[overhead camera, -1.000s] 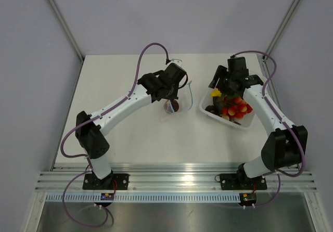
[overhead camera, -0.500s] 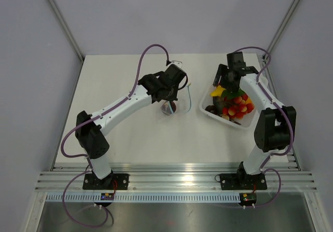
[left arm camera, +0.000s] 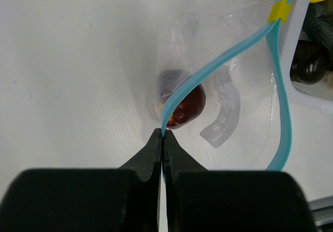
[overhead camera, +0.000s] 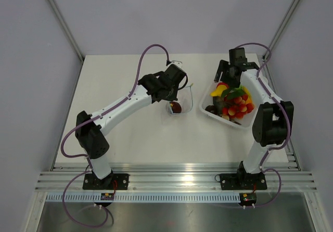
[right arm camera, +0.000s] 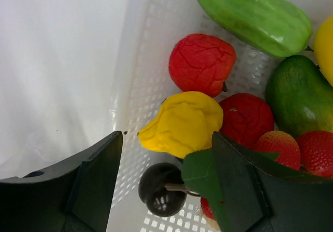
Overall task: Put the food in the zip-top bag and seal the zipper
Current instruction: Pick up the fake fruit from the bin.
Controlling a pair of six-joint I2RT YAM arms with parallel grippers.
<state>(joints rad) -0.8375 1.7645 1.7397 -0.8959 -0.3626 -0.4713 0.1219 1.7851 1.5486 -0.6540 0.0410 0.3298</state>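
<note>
The pale desk (overhead camera: 119,133) carries two containers. At the right of the overhead view sits a white perforated tub (overhead camera: 207,112), and at the centre lies the zip-top bag (overhead camera: 183,98).

The tub is nearly full, so most of the loading is judged to be left. In the right wrist view it holds a long green cucumber-like piece (right arm camera: 250,13), a darker green avocado-like piece (right arm camera: 294,94), a yellow piece (right arm camera: 182,123), a wrinkled red piece (right arm camera: 200,63), strawberries (right arm camera: 283,146) and a small dark piece (right arm camera: 161,188).

The clear bag holds one dark maroon piece (left arm camera: 184,104), the only food seen inside it. Its mouth gapes toward the tub. The blue-teal zipper (left arm camera: 234,50) splits into two strips that run well apart, so sealing is not yet done.

The left gripper (left arm camera: 163,138) has its jaws pressed together on the near end of the zipper strip, lifting that edge. The right gripper (right arm camera: 166,136) hangs over the upper left end of the tub with its jaws wide apart, holding nothing and straddling the yellow piece. That piece looks like the likely next pick.
</note>
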